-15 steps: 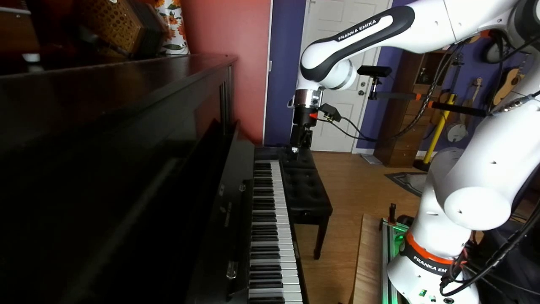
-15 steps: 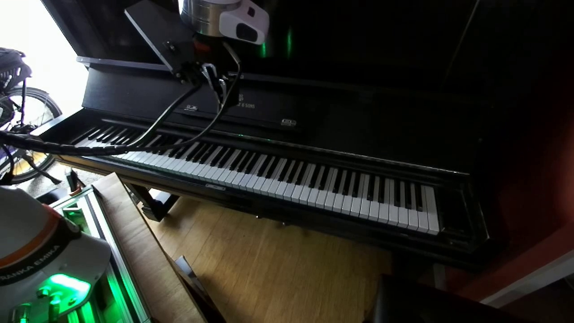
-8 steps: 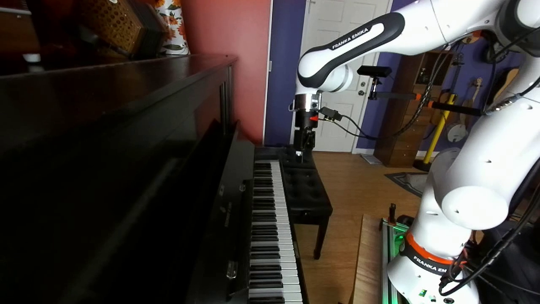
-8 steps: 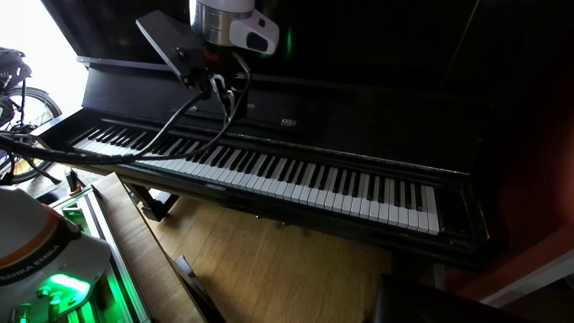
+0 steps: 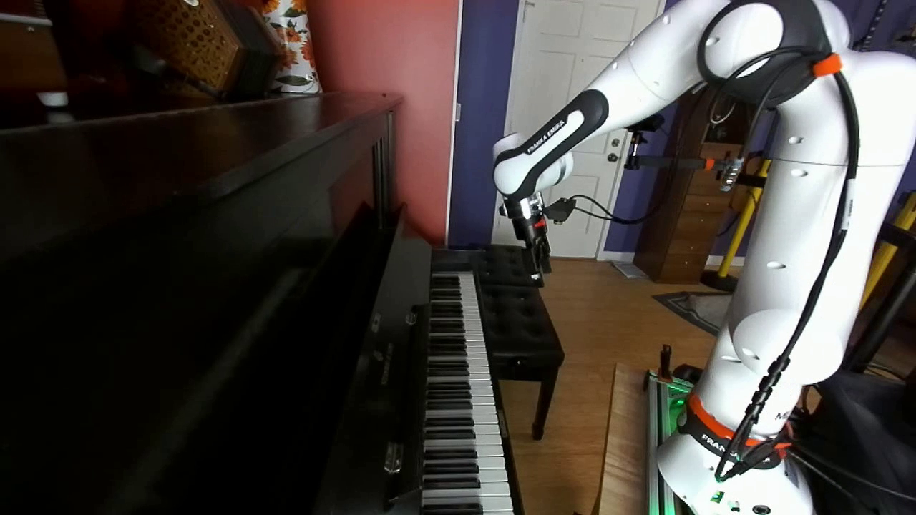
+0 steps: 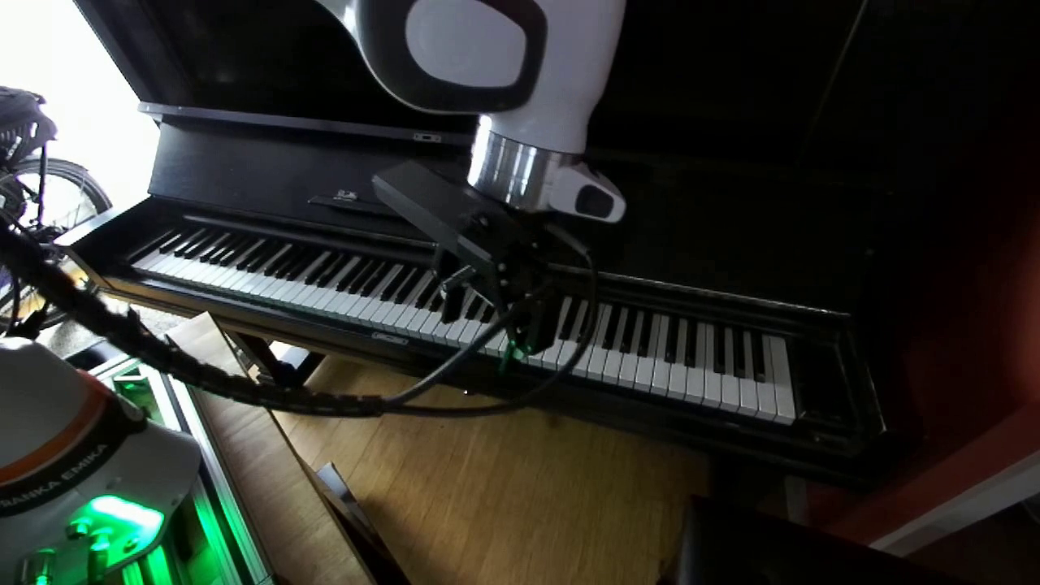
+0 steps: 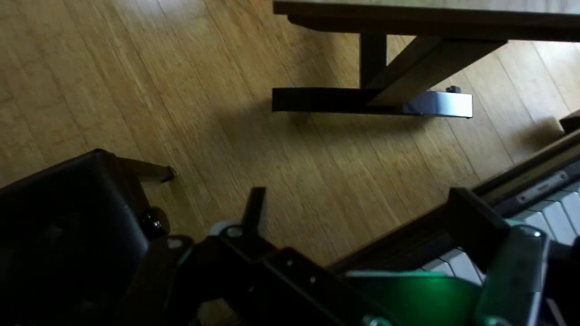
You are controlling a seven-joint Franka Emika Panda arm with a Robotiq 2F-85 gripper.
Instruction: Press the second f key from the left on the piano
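One piano (image 6: 699,244), dark and glossy, stands ahead of the gripper (image 7: 361,199), its front edge crossing the wrist view beyond one finger (image 7: 473,213). Far behind the gripper, in an exterior view, is a white door (image 5: 565,79). The white arm (image 5: 801,236) rises on the gripper's side away from the piano and reaches over to carry it, fingertips tilted outward from the piano. A wooden table (image 6: 264,455) lies lower than the gripper, by the arm's base, while a black bench (image 7: 72,231) sits below, past the opposite finger in the wrist view. The gripper itself is released, its two fingers spread with a broad gap between them; a green glow (image 7: 417,294) lights part of it. A dark cable (image 6: 268,396) loops down below the gripper in an exterior view. White and black keys (image 6: 646,370) run off to both sides of the gripper, which hangs apart from them, out in front of the row.
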